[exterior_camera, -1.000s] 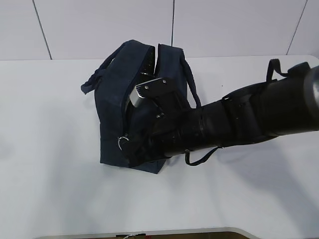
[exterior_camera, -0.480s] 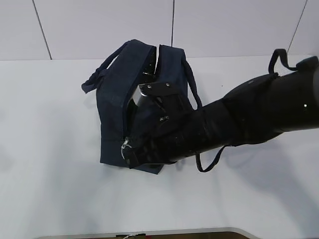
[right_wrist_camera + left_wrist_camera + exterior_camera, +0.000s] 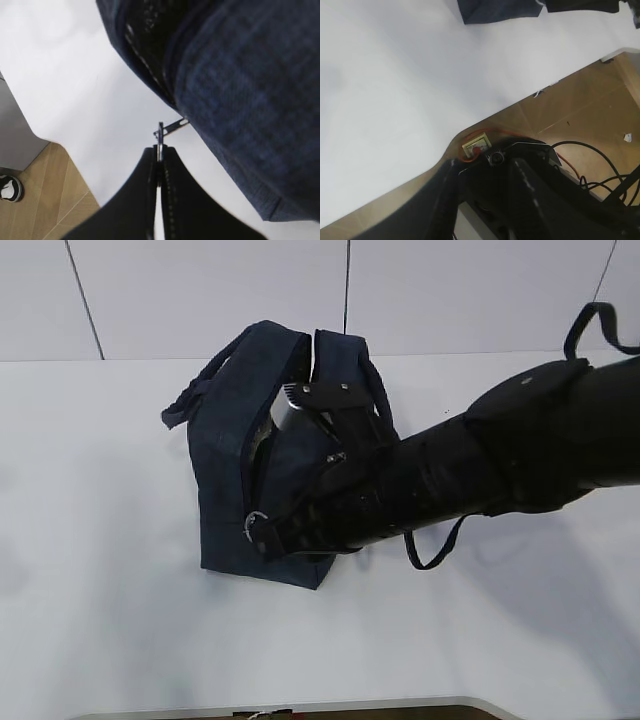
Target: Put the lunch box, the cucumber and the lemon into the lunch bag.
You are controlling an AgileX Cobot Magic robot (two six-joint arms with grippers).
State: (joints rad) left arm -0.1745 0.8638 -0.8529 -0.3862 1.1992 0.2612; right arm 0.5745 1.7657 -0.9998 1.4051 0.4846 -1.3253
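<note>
The dark navy lunch bag [image 3: 228, 455] stands on the white table, its top seam running from back to front. My right gripper [image 3: 262, 532] is at the bag's near end, shut on the metal zipper ring pull [image 3: 160, 134]. The right wrist view shows the ring clamped between the fingertips, with the bag's fabric [image 3: 250, 100] above it. My left gripper [image 3: 485, 167] hangs off the table's front edge, its fingers [image 3: 442, 200] apart with nothing between them. The bag's corner [image 3: 495, 10] lies far from it. The lunch box, the cucumber and the lemon are out of view.
The right arm [image 3: 480, 470] lies across the bag's right side. One handle [image 3: 185, 400] droops to the left, and a dark strap loop [image 3: 435, 548] hangs below the arm. Beyond the table's front edge [image 3: 520, 102] are wooden floor and cables [image 3: 600, 170].
The right arm has shifted a little to the right and its wrist has turned, while the gripper stays on the ring pull at the bag's near end. The strap loop has shifted right.
</note>
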